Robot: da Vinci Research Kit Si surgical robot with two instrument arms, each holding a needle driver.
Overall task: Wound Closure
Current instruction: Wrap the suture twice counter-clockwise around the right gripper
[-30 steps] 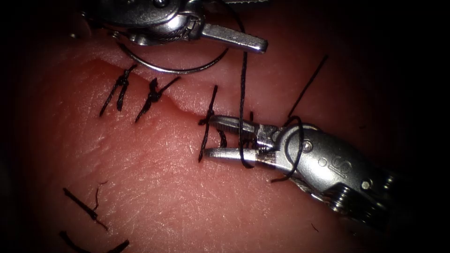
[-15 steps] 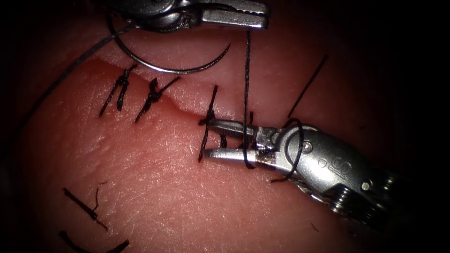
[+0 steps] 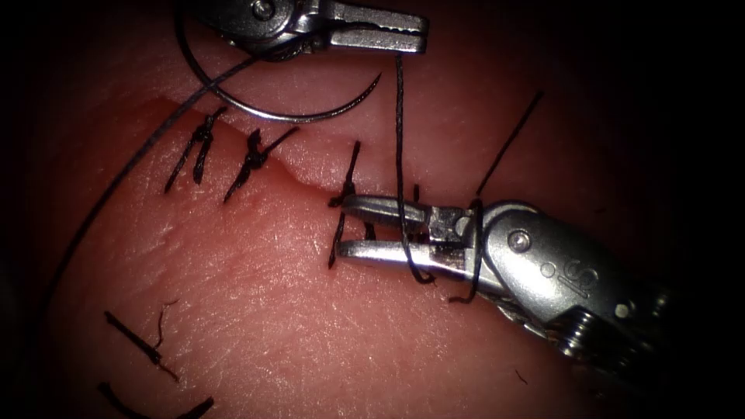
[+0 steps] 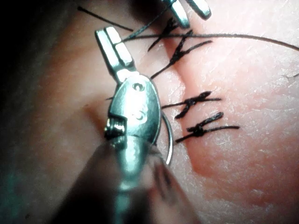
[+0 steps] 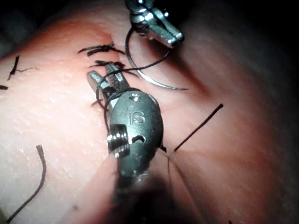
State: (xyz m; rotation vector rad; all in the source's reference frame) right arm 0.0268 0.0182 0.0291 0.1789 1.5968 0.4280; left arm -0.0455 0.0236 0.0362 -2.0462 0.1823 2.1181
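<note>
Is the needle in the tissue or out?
Out. The needle lies loose by the left tool, whose jaws are shut on the thread; its whole curve and tip lie bare on the tissue.

Short cut ends of thread [image 3: 143, 345] lying loose and flat at lower left in the endoscope view; second scrap [image 3: 159, 406] just below, at the edge; curved scrap [image 5: 41, 177] in the right wrist view; dark surround [image 3: 683, 77] beyond.
</note>
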